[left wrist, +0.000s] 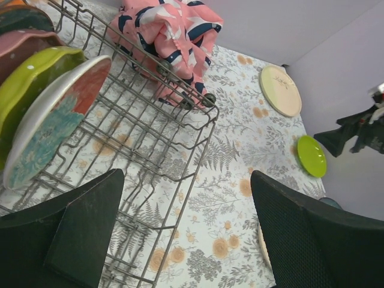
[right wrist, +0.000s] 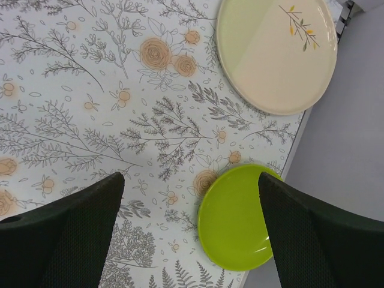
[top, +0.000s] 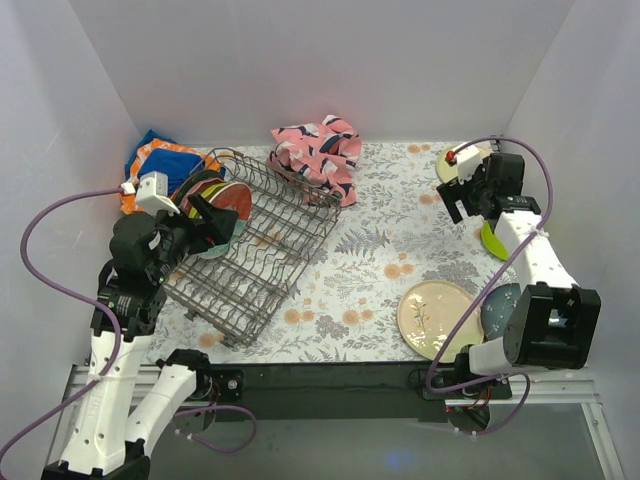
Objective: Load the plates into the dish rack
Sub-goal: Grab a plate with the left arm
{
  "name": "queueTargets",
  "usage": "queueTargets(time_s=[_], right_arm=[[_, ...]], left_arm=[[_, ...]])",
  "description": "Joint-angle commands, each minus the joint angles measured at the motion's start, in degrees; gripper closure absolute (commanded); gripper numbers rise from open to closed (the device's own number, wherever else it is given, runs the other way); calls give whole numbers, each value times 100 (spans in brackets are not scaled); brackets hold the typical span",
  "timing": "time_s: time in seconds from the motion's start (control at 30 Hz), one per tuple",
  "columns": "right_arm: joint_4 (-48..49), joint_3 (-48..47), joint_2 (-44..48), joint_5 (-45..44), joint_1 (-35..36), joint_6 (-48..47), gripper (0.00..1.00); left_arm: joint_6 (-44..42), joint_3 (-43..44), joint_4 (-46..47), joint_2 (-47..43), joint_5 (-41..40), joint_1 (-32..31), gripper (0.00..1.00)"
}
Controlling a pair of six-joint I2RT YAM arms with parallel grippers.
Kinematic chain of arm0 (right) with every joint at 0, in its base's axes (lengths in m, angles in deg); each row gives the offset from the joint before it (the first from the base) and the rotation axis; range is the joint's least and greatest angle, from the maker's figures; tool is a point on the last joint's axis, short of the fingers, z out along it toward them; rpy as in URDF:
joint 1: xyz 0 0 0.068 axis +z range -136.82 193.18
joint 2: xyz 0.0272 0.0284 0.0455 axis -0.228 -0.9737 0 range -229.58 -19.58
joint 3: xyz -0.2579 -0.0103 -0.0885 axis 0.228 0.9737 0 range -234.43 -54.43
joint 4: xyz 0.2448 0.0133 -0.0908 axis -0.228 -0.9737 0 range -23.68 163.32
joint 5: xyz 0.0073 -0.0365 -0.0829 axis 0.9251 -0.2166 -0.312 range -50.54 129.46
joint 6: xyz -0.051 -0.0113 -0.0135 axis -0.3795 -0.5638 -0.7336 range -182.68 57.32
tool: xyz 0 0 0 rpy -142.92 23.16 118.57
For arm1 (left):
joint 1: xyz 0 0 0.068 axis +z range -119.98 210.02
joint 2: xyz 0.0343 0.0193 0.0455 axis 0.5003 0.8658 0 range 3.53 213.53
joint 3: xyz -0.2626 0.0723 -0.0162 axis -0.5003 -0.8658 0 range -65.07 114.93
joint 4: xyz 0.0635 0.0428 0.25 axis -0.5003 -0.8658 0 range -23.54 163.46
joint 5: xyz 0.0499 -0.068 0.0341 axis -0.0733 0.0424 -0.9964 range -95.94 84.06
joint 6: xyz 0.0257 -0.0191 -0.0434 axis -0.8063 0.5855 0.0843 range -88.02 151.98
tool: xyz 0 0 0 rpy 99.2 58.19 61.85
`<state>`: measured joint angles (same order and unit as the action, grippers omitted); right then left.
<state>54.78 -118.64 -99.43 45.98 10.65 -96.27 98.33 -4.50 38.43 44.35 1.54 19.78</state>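
Near-edge plates: cream flowered plate lies flat on the table by the right arm's base. A dark blue plate is just beside it, partly hidden by that arm. Neither is loaded.
Dish rack: dish rack sits on the left half of the table, skewed on a diagonal. Most of its tine rows stand bare, from the near end to the middle.
Left gripper: left gripper hovers over the rack beside the loaded plates. Its fingers are spread wide with nothing between them.
Racked plates: racked plates stand on edge, close together, at the rack's left end. At least four show: one dark, one pinkish, one green, and one white-rimmed with red and teal. This looks like the finished share, roughly half the job.
Right gripper: right gripper hangs above the table's far right corner. Its fingers are released and grasp nothing.
Green plate: green plate lies flat at the right edge, close under the right gripper. It is probably the next pick.
Far plate: pale cream plate lies beyond the green one, apart from it. That leaves four plates to load.
Cloths: pink cloth touches the rack's far corner. A blue and orange cloth sits behind the rack's left end. Neither is part of the job.
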Motion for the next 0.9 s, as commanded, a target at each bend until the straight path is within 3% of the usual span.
queueTargets(time_s=[0.0, 0.23, 0.43, 0.87], right_arm=[[177, -92, -582, -116, 6, -183, 4], [1124, -118, -1461, -1143, 85, -1167, 2], [1389, -969, -2577, -1452, 121, -1835, 9], [-666, -4072, -4723, -144, 94, -1749, 31]], left_arm=[[431, -195, 136, -223, 235, 13, 14], [678, -266, 172, -206, 438, 13, 14], [766, -301, 189, -180, 561, 4, 14], [854, -231, 374, 198, 798, 5, 14]])
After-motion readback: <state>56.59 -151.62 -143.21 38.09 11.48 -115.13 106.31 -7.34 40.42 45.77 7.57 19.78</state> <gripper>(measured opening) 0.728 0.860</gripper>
